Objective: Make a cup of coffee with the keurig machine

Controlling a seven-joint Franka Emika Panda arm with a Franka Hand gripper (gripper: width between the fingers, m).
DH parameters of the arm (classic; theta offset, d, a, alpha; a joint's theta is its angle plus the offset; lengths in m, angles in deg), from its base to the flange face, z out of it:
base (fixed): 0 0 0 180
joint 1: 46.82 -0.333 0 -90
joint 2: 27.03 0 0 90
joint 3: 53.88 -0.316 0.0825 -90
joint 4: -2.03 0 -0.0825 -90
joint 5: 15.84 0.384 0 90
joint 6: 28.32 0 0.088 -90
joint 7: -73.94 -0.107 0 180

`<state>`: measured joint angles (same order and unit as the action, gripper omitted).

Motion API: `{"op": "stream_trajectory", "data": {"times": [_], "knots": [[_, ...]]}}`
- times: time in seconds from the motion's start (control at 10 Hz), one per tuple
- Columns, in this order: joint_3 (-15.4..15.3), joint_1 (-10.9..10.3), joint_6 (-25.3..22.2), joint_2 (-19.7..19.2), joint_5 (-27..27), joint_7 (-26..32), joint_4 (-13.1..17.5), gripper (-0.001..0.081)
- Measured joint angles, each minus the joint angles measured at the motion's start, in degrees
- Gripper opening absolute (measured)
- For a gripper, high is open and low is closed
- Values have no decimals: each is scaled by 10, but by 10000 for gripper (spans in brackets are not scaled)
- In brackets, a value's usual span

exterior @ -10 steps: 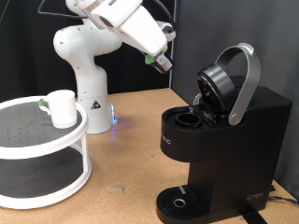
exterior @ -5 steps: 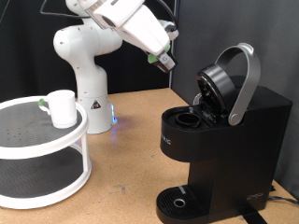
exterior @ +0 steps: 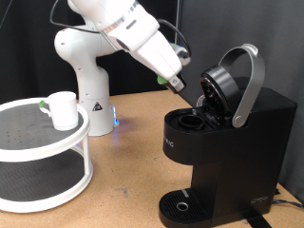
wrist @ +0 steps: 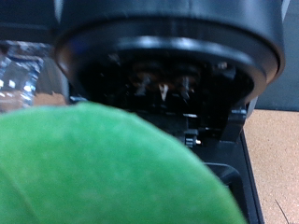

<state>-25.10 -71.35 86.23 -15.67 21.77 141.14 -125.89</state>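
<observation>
**End effector carries a green-topped pod up to the open keurig machine**

Nearest in the exterior view, the round drip tray (exterior: 180, 206) sits at the foot of the keurig machine (exterior: 228, 142), which stands on the wooden table (exterior: 133, 152) at the exterior view's right. Above the tray, the pod chamber (exterior: 195, 122) lies exposed, since the lid with its silver-grey arched handle (exterior: 249, 84) is raised and tilted back.

At the exterior view's left, a white two-tier round stand (exterior: 43, 152) holds the cup (exterior: 64, 109) on its upper shelf, well apart from the machine; a green mark shows at the cup's side.

Just above the open chamber and close to the raised brew head hangs the end effector (exterior: 178, 82), with a small bit of green visible at its tip. In the wrist view a blurred green pod top (wrist: 103, 168) fills the foreground between the fingers, so the end effector is clenched on the pod, and the dark underside of the brew head (wrist: 168, 65) looms just beyond.

Farther back, the white arm's base (exterior: 85, 66) stands on the table.
</observation>
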Motion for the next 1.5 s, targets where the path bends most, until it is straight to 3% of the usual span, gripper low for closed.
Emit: {"op": "stream_trajectory", "data": {"times": [0.6,1.5], "knots": [[-24,-8,74,-50,20,14,-13,467],[-45,-10,78,-89,16,24,-8,467]]}}
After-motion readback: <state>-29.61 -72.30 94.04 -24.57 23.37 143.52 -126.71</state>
